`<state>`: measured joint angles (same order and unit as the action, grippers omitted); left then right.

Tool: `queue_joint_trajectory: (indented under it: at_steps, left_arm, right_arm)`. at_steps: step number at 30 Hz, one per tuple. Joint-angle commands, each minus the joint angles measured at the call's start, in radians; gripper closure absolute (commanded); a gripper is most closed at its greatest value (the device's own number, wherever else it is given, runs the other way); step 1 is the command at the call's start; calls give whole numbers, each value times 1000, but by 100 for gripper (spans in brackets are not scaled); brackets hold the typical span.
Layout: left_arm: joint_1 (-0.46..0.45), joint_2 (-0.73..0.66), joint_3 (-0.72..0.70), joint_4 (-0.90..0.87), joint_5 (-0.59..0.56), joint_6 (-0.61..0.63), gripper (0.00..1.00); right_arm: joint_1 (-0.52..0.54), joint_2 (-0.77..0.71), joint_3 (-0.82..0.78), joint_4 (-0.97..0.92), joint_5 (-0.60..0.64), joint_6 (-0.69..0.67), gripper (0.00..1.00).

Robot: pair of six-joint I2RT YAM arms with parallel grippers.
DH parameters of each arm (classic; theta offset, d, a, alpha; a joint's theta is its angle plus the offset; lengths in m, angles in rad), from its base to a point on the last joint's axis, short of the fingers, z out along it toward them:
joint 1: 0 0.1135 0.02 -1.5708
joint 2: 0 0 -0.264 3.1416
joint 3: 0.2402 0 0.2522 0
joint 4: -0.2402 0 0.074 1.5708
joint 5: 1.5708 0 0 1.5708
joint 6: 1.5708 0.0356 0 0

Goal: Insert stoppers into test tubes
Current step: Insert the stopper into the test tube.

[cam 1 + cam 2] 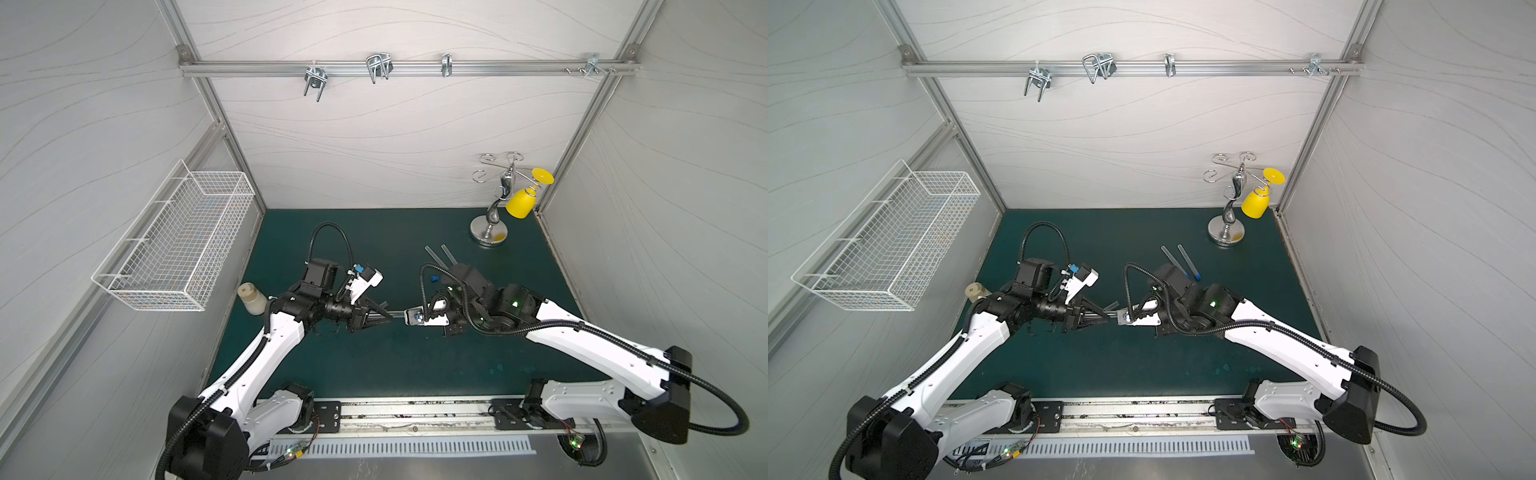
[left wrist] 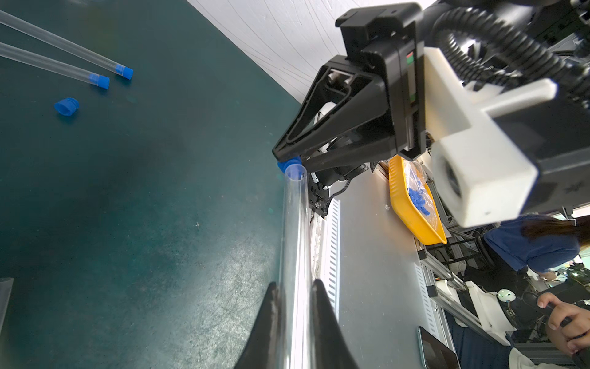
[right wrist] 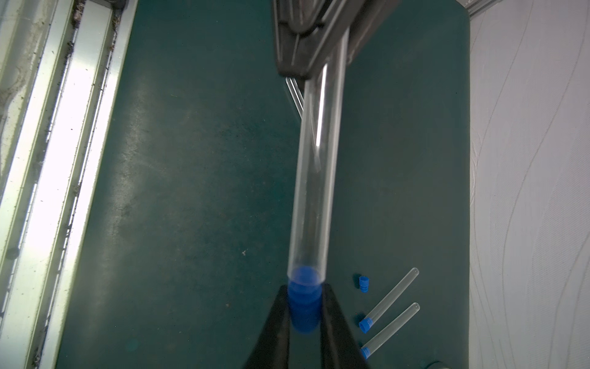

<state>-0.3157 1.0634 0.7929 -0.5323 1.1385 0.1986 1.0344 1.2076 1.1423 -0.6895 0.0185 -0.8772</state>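
1. My left gripper [image 2: 295,287]: clamped on a clear test tube [image 2: 295,223], held level above the mat, open mouth pointing right.
2. My right gripper [image 3: 305,294]: pinched on a blue stopper [image 3: 305,306], facing the left gripper at mid-table. The stopper's nose sits at the tube's mouth, with blue showing just inside the rim.
3. Fourth tube [image 3: 295,99]: clear and lying on the mat, partly hidden behind my left gripper.
4. Two stoppered tubes [image 1: 1169,255]: side by side on the mat, just far of my right wrist, each with a blue plug in its near end.
5. Loose stopper [image 1: 435,279]: on the mat, just beside those plugged ends.
6. Green mat [image 1: 395,365]: covers the table.
7. Cream-capped bottle [image 1: 251,299]: at the left edge, beside my left arm.
8. Chrome stand [image 1: 492,224]: in the far right corner, with a yellow cup [image 1: 521,203] hung on it.
9. White wire basket [image 1: 174,245]: on the left wall.
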Motion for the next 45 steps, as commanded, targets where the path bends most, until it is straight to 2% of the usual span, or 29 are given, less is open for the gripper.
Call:
queue_joint_trajectory:
  at_steps: [1,19,33,39,45]
  left_arm:
    - [-6,5,33,12,9,16,100]
    - [-19,11,31,32,17,-4,100]
    - [-17,7,27,51,11,-22,100]
    - [-11,2,26,58,13,-33,100]
    - [-2,-3,20,61,15,-37,100]
  right_arm:
    - [9,4,34,-5,-12,-32,82]
    - [90,69,108,5,36,-16,82]
    - [93,82,114,112,-44,103,81]
    - [89,92,111,121,-55,111,81]
    - [83,94,109,104,-35,81,75]
